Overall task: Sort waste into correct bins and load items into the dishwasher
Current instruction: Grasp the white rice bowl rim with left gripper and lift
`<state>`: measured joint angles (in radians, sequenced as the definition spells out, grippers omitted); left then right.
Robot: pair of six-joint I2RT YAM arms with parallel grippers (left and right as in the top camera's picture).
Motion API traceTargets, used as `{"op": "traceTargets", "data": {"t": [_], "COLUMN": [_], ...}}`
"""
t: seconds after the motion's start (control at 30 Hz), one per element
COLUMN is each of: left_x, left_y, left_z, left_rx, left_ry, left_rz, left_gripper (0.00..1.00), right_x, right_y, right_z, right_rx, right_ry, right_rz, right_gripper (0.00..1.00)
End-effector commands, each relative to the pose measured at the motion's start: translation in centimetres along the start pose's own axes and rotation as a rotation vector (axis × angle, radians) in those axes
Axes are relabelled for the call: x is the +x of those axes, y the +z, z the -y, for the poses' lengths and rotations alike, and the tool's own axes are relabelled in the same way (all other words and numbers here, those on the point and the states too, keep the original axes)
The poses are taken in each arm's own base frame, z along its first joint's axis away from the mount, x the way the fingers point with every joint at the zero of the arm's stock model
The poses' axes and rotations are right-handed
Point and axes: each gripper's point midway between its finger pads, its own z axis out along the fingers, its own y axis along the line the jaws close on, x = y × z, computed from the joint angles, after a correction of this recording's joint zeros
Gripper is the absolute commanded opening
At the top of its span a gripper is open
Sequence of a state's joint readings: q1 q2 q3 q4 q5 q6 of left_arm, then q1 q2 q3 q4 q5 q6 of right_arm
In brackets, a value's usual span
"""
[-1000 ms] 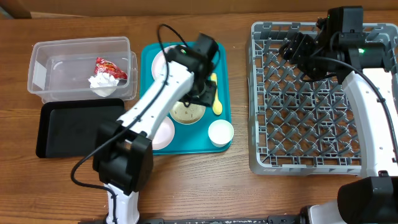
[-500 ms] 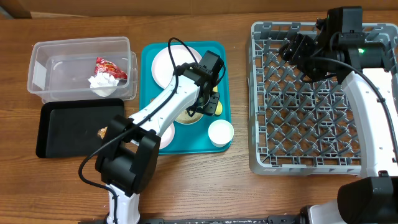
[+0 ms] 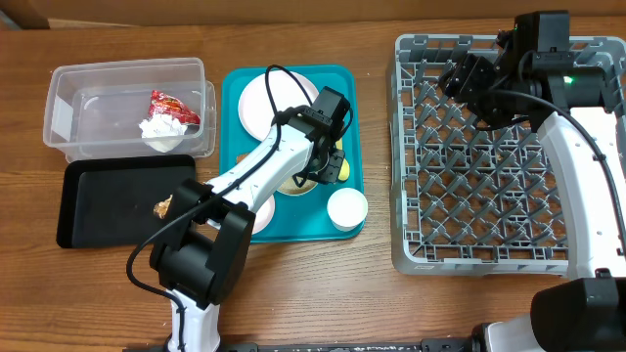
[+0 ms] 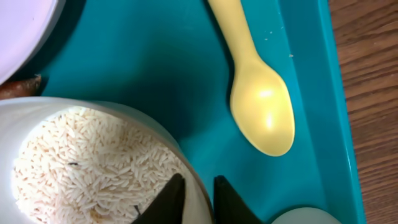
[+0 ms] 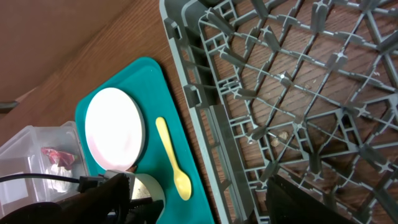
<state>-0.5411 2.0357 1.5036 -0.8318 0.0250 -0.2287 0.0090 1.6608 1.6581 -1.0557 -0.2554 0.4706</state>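
Wooden table [image 3: 98, 293] from overhead: the left gripper [image 3: 315, 168] is low over the teal tray [image 3: 352, 108], right at a bowl [image 3: 290, 184], with the yellow spoon [image 3: 341, 161] just beside it. The right gripper [image 3: 460, 73] hangs above the grey rack [image 3: 460, 225], near its far corner.

Left wrist view: the fingers [image 4: 165, 202] pinch the bowl's rim, one inside by the rice [image 4: 87, 162], one outside.

Right wrist view: jaws spread wide and holding nothing, rack below, plate [image 5: 115, 127] ahead on the tray.

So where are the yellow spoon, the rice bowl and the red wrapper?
yellow spoon [image 4: 261, 112], left wrist view, its scoop end.
rice bowl [image 4: 25, 115], left wrist view, its inner wall.
red wrapper [image 3: 168, 104], overhead view, its middle.
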Motion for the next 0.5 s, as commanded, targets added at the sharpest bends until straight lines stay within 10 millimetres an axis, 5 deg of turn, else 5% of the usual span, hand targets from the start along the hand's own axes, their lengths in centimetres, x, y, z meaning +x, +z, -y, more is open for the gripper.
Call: {"op": "traceTargets", "data": {"t": [0.0, 0.23, 0.47], "left_x": [0.3, 1.3, 2.1], "left_y": [0.4, 1.4, 2.0], "left_z": [-0.4, -0.6, -0.8], "left_rx": [-0.013, -0.017, -0.02], "left_ry": [0.012, 0.012, 0.008], "left_rz": [-0.009, -0.028, -0.043], "left_gripper": [0.16, 0.15, 0.04], "right_x": [-0.3, -0.3, -0.3], "right_y": [-0.4, -0.4, -0.4], "right_z": [-0.4, -0.4, -0.4], "right_rx": [-0.009, -0.008, -0.008], "right_ry": [-0.013, -0.013, -0.013], "right_rz": [0.015, 0.014, 0.014], "right_gripper": [0.73, 0.73, 0.73]}}
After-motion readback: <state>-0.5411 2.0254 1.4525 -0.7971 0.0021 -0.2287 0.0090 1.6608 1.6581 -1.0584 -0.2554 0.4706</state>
